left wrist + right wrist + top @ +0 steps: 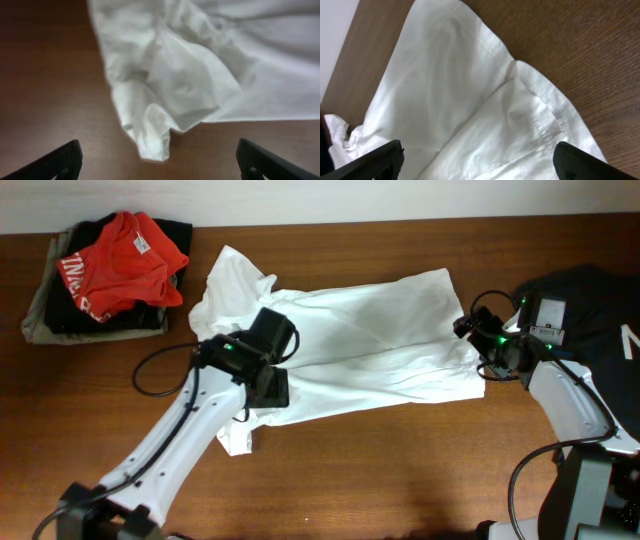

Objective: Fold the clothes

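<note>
The clothes, a plain white T-shirt (370, 340), lie spread and creased across the middle of the wooden table. My left gripper (268, 380) hovers over the shirt's left part. In the left wrist view it (160, 167) is open, its dark fingertips (65, 160) wide apart over bare wood, with a crumpled shirt corner (150, 135) just ahead of them. My right gripper (478, 345) is at the shirt's right edge. Seen from the right wrist, it (480, 165) is open above the stitched hem (545, 110), with nothing held.
A pile with a red garment (125, 260) on top sits at the back left corner. A black T-shirt (590, 300) lies at the right edge, partly under my right arm. A black cable (150, 375) loops beside the left arm.
</note>
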Robot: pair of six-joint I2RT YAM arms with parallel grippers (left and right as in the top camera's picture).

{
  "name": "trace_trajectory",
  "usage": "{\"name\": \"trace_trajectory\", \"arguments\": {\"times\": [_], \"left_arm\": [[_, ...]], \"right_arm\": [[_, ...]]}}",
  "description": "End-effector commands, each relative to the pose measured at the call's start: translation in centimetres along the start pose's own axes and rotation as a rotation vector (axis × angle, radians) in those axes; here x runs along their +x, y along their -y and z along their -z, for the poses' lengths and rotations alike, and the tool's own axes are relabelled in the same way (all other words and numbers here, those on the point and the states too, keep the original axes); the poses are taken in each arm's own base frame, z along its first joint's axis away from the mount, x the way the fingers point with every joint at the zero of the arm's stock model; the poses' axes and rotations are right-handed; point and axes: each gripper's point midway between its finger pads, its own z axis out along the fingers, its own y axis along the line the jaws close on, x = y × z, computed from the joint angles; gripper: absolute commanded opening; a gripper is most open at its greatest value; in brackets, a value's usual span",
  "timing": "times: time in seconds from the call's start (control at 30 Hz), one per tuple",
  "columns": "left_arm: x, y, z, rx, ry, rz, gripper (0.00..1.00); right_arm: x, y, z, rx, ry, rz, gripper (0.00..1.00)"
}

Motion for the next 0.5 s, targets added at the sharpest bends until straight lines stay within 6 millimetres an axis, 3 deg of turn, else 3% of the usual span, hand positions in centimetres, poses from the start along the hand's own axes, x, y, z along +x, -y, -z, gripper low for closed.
{"name": "trace_trajectory", "arguments": {"times": [0.0,0.17,0.47], "left_arm": [[0.5,1.8,-1.9,0.033,-0.029,-0.15,0.98],[0.6,4.1,-3.2,0.033,-0.024,-0.259,0.96],[0.7,5.3,-4.4,-0.098,0.009,-0.455,0.93]], "right_arm": [[-0.3,-1.5,0.9,-0.045,0.008,0.019,0.99],[-0.1,-1.3,0.9,-0.039,0.001,0.016,0.99],[-0.1,-1.4,0.9,-0.039,0.0,0.016,0.99]]}}
